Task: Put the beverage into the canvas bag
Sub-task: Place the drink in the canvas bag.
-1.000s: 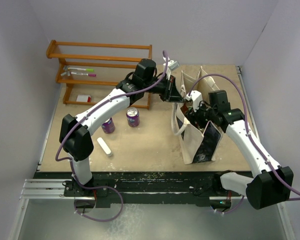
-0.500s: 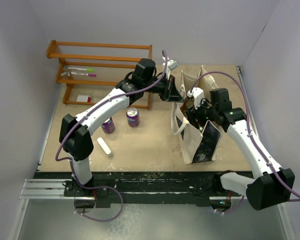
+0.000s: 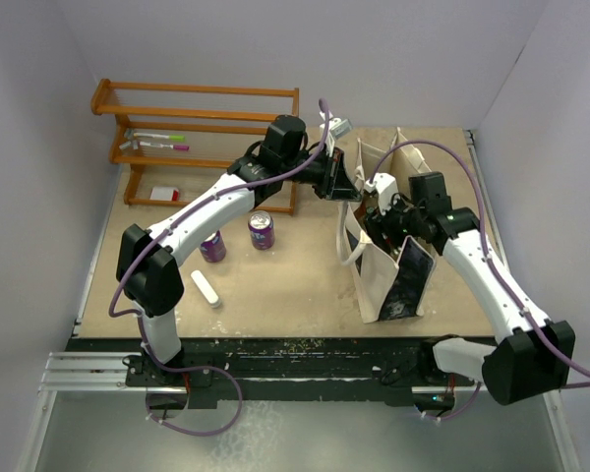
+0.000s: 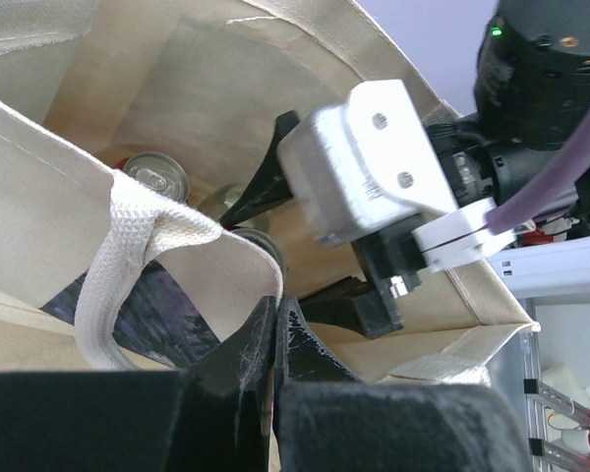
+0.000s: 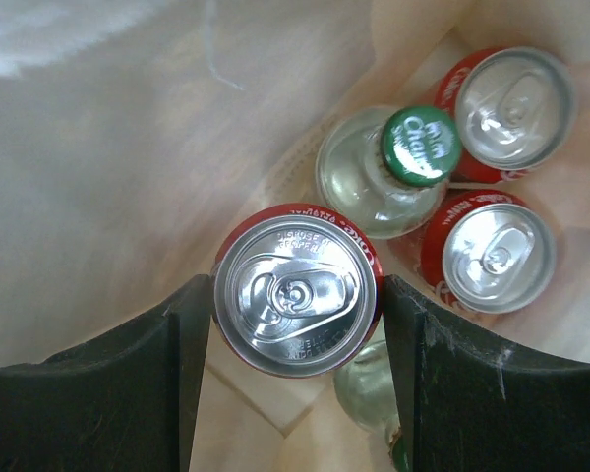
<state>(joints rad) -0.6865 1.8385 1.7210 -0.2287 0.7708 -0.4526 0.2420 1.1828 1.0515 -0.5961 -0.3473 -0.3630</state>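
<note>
Left gripper [image 4: 277, 317], jaws clamped on the rim of the cream, dark-printed canvas tote bag [image 4: 177, 108], props its mouth open, apparently so right gripper [image 5: 297, 329], jaws pinching a red soda can [image 5: 295, 287] inside it, can set that beside two red cans [image 5: 487, 251] and a green-capped clear bottle [image 5: 421, 147].

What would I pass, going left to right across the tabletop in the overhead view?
Small red-and-white item → first purple can → second purple can → canvas bag.
</note>
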